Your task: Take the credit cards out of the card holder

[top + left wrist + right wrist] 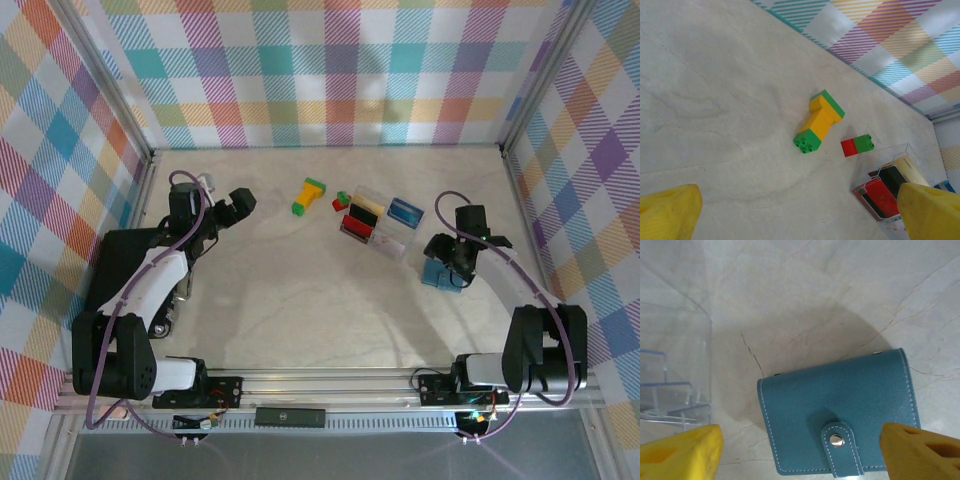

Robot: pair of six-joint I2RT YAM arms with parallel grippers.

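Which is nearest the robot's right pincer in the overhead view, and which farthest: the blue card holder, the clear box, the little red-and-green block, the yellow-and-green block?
From the right pincer:
1. card holder, directly beneath it.
2. clear box, up and to its left.
3. red-and-green block, just past the box's left end.
4. yellow-and-green block, farthest left.

Through my right wrist camera I saw the card holder (840, 395) lying flat and closed on the pale table (815, 290), its snap strap (841, 446) fastened at the near edge. The right gripper (800, 452) hung over it, yellow fingers (682, 452) spread wide to either side. A clear plastic box (675, 365) stood at the left.
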